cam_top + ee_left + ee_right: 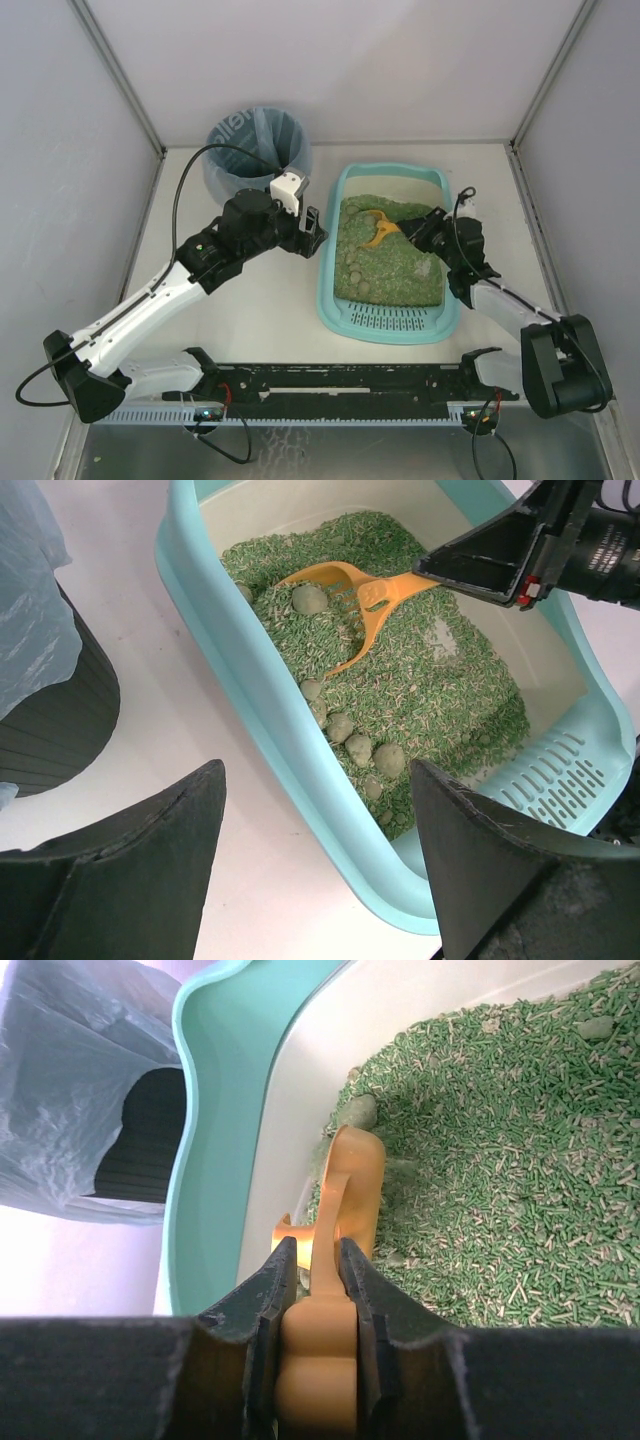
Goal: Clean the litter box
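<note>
Nearest, one black rail [340, 378] runs across the table's [255, 315] front edge, with the two arm bases at its ends. One light-teal litter box [327, 285] lies right of the table's centre, its slotted grille [395, 318] at the near end and green litter [400, 270] filling the rest.

Two grippers work at the box. The left gripper [313, 233] hangs just beside the box's left wall with its two fingers spread wide apart and nothing between them. It does not touch the rim. The right gripper [412, 232] reaches over the litter from the right, its fingers clamped on the handle of one orange slotted scoop [372, 594].

The scoop's bowl rests on the litter toward the far left of the box, with one grey-green clump [309, 599] in it. At least six more clumps [358, 748] lie in a loose row along the left wall.

Farthest, one round black bin [255, 145] lined with a blue bag stands beyond the box's far left corner.
</note>
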Action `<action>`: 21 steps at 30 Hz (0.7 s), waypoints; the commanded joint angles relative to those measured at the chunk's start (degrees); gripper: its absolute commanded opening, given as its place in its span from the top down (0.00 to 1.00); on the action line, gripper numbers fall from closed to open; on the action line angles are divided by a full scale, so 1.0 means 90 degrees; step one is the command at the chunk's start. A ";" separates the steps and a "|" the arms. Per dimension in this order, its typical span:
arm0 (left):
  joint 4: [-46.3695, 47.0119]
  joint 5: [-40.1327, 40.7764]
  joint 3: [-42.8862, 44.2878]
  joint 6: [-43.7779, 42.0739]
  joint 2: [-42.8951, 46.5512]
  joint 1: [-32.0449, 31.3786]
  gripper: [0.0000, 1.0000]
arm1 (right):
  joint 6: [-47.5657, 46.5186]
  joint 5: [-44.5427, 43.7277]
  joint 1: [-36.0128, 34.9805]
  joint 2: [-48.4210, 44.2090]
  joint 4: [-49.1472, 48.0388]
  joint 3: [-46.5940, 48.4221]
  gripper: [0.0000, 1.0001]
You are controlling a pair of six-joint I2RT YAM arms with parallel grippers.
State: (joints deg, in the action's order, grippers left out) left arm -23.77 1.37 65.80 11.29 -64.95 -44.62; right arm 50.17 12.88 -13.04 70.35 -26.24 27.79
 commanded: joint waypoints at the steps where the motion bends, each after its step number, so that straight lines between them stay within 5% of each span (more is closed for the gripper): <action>1: 0.0102 0.0110 0.0462 -0.0146 0.0113 -0.0029 0.22 | 0.0661 0.0247 0.0298 -0.0499 -0.0824 -0.0278 1.00; 9: 0.0103 0.0145 0.0459 -0.0151 0.0093 -0.0025 0.21 | 0.1221 0.0916 0.0919 -0.1099 -0.1448 -0.0969 1.00; 21: 0.0095 0.0334 0.0438 -0.0220 0.0126 -0.0023 0.21 | 0.1600 0.2037 0.2667 -0.3073 -0.0852 -0.1607 1.00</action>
State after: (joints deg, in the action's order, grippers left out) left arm -23.79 3.11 65.80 10.79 -64.95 -44.62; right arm 60.53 26.74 7.22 47.86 -31.48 14.44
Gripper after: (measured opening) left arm 0.789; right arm 0.197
